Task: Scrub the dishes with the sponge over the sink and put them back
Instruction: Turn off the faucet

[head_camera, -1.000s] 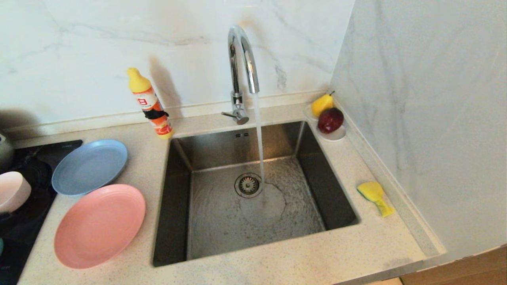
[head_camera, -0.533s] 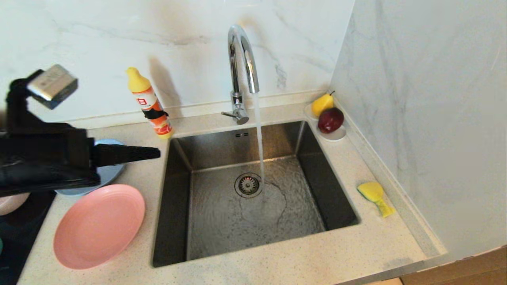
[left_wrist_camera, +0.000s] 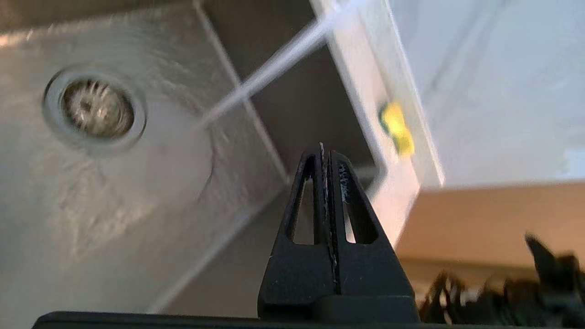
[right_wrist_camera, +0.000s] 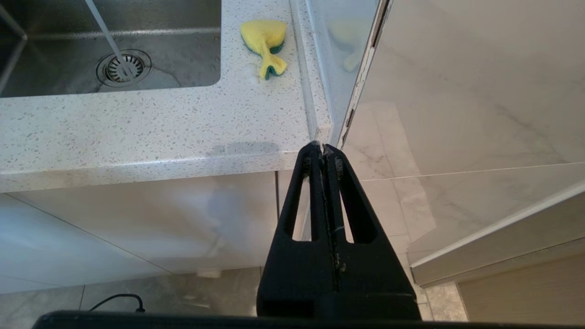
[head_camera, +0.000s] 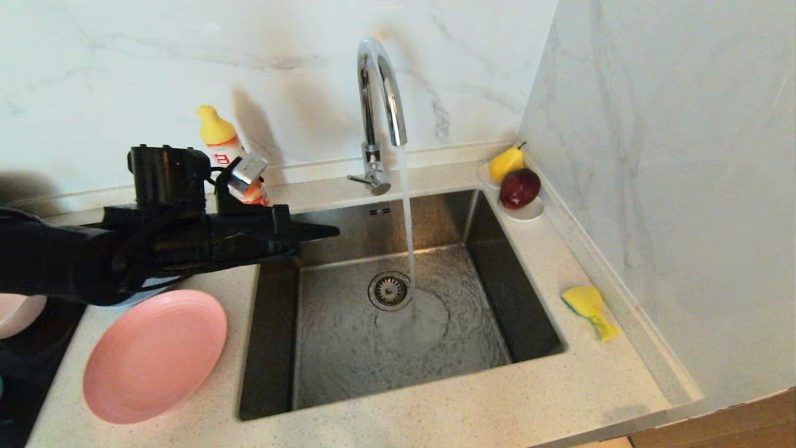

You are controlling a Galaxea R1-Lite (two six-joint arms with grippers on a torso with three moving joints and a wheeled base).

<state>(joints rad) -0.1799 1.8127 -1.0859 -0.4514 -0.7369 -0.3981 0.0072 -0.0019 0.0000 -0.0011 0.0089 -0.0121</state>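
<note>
My left gripper point(head_camera: 334, 232) is shut and empty, and reaches level from the left over the back left corner of the steel sink point(head_camera: 273, 336). In its wrist view the shut gripper point(left_wrist_camera: 325, 153) hangs above the wet basin. The yellow sponge point(head_camera: 588, 307) lies on the counter right of the sink. Left of the sink sits the pink plate point(head_camera: 155, 354). The grey-blue plate point(head_camera: 148, 288) is mostly hidden under my left arm. A pale pink bowl point(head_camera: 18, 314) shows at the left edge. My right gripper point(right_wrist_camera: 323, 148) is shut, parked above the counter's front edge.
Water runs from the chrome tap point(head_camera: 379, 93) onto the sink floor near the drain point(head_camera: 390, 290). A yellow-capped detergent bottle point(head_camera: 217, 134) stands behind my left wrist. A white saucer point(head_camera: 527, 213) with a pear and a red fruit sits in the back right corner. A black hob lies far left.
My left arm has come in from the left and swept right, over the grey-blue plate, to the sink's left rim. Its gripper stayed shut. The right arm has not moved.
</note>
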